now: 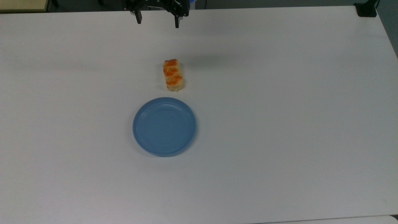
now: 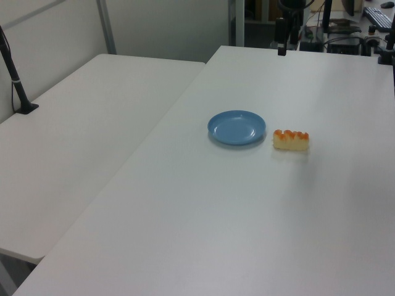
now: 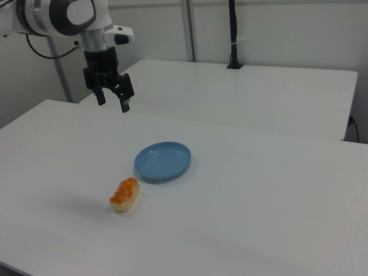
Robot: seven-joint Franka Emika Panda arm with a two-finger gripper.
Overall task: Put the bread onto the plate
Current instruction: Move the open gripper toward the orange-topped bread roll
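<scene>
Up above the table (image 1: 279,124), the claw (image 1: 157,19) hangs with its two dark fingers (image 1: 138,18) spread well apart and nothing between them. In the top view it sits at the table's far edge, fingers pointing down toward the surface. In the right view the claw (image 3: 112,99) hangs from the white arm (image 3: 69,16) at the upper left, clear of the table top, and a soft shadow lies on the table to the right view's left of the bread. In the left view one dark finger (image 2: 281,42) shows near the top, over the table's far end.

The bread (image 1: 173,75) lies flat on the table, apart from the claw and untouched by it. In the top view it lies below the claw and slightly to the top view's right, its long axis running roughly toward and away from the claw, orange glazed patches facing up. The plate (image 1: 164,126) rests on the table on the far side of the bread from the claw; bread and plate are near each other but not touching. In the left view the bread (image 2: 291,140) is just to the left view's right of the plate (image 2: 236,127). In the right view the bread (image 3: 125,194) lies toward the lower left of the plate (image 3: 163,160).

A second white table (image 2: 80,135) stands alongside, with a black post (image 2: 13,74) standing on it.
</scene>
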